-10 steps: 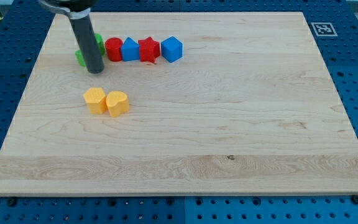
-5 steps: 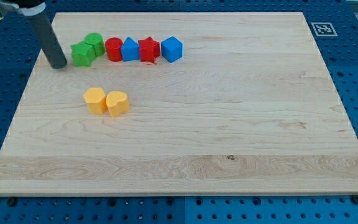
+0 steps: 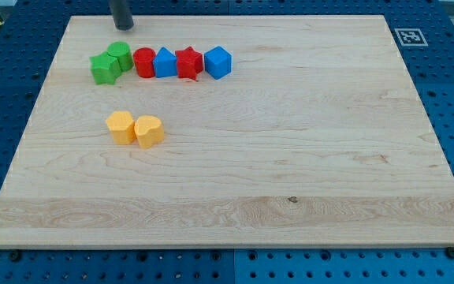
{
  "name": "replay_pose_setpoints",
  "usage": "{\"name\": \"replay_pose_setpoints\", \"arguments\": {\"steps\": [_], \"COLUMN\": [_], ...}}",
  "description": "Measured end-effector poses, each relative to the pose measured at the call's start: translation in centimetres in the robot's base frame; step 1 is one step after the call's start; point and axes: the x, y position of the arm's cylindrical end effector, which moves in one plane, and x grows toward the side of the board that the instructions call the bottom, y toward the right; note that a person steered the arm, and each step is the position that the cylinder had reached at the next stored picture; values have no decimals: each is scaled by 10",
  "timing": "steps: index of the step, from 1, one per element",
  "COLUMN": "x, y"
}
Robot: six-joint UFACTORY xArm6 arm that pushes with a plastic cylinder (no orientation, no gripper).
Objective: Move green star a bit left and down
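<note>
The green star (image 3: 103, 69) lies at the left end of a row of blocks near the view's top left, touching a second green block (image 3: 120, 55) up and to its right. My tip (image 3: 122, 26) is at the view's top edge, just above the second green block and up and right of the green star, touching neither. Only the rod's lower end shows.
The row runs on to the right: a red round block (image 3: 144, 62), a blue block (image 3: 165, 63), a red star (image 3: 188, 63) and a blue block (image 3: 218, 62). Two yellow blocks (image 3: 121, 126) (image 3: 149, 131) sit side by side below the row. A marker tag (image 3: 409, 36) is at the top right.
My tip went from in front of the green blocks to their left, then up and round to the top edge above them. The green star has shifted slightly left; the other blocks have not visibly moved.
</note>
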Motion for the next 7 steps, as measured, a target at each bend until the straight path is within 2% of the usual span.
{"name": "replay_pose_setpoints", "arguments": {"steps": [1,2,5,6,7], "x": [3,30,179,202,193], "y": [-6,-20,-28,-28,-26]}}
